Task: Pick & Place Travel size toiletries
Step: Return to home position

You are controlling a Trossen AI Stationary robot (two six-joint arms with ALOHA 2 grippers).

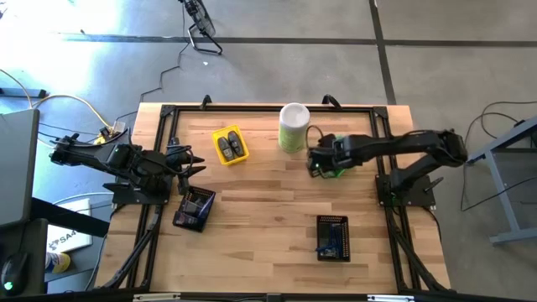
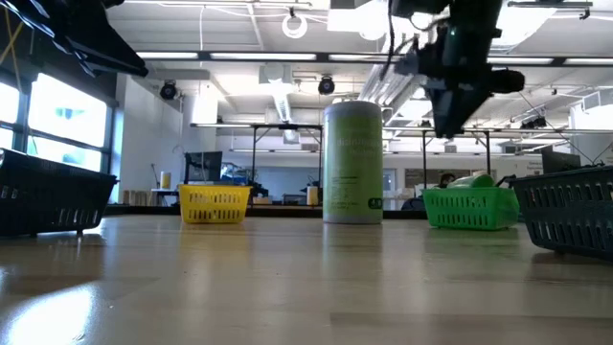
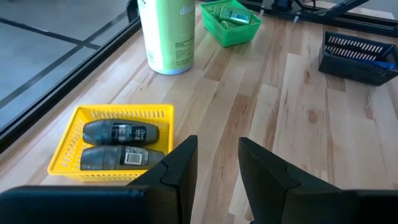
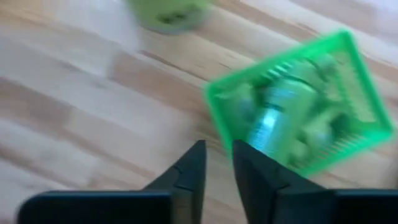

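– Where are the toiletries?
– In the trays. Green bottles (image 4: 280,118) lie in the green tray (image 4: 219,109), at the back right of the table (image 1: 268,210). Two grey ovals (image 3: 121,132) lie side by side in the yellow tray (image 3: 124,113), at the back, left of centre.
– And the black bins?
– The left bin (image 1: 207,195) sits at the table's left, about midway from back to front. It holds small dark items I cannot make out. The right bin (image 1: 332,220) sits right of centre, toward the front, with a blue item (image 3: 388,62) inside.
– What stands between the yellow and green trays?
– The canister (image 2: 352,163), upright, just beside the green tray.
– The right gripper?
– The right gripper (image 4: 217,149) hangs above the green tray's edge on the canister side, clear of the bottles. Its jaws stand a narrow gap apart, with nothing between them.
– The left one?
– The left gripper (image 3: 217,143) is at the table's left side, between the yellow tray and the left bin, pointing across toward the canister. Its jaws are apart too, and empty.
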